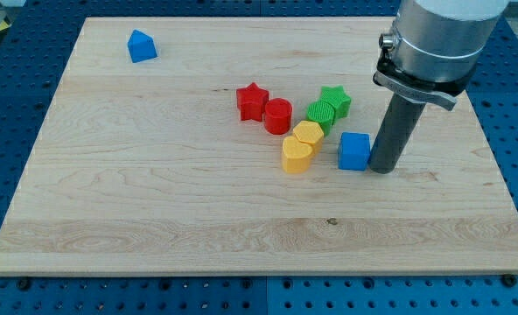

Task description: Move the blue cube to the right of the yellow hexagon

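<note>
tip (381, 168) touched blue cube (353, 150) right side | no gripper | risk: overpush knocked hexagon (309, 134), heart (297, 155)

narrow gap between blue cube (354, 150) and yellow hexagon (308, 134), my tip (381, 169) touching cube's right

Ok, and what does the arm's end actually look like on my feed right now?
A wide light-grey cylinder at the view's top right, ringed below by a dark clamp collar with a small bolt on its left. From it drops a straight dark-grey rod ending in my tip. No cables or markings visible.
</note>
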`<state>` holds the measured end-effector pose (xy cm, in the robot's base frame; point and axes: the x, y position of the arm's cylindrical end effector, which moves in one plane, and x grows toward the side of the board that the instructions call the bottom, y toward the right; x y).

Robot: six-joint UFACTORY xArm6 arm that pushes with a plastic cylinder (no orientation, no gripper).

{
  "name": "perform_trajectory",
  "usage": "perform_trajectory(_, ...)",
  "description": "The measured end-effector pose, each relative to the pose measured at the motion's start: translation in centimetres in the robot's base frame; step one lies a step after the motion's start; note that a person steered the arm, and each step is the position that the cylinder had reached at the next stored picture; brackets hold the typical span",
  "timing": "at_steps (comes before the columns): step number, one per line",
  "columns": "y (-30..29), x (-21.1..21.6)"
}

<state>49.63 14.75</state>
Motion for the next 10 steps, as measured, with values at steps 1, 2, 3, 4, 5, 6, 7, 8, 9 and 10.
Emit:
perform_trajectory(1,0.0,1.5)
perform_trajectory(2,-0.1,3.0)
perform_trajectory(3,-2.9,2.5)
perform_trajectory(4,-4.1,1.5)
perform_trajectory(5,-4.1,1.0)
perform_trajectory(6,-4.1,1.0)
perform_trajectory(7,-4.1,1.0)
perform_trajectory(8,-2.6,1.7)
perform_trajectory(9,-1.0,2.0)
perform_trajectory(10,-1.0,0.7)
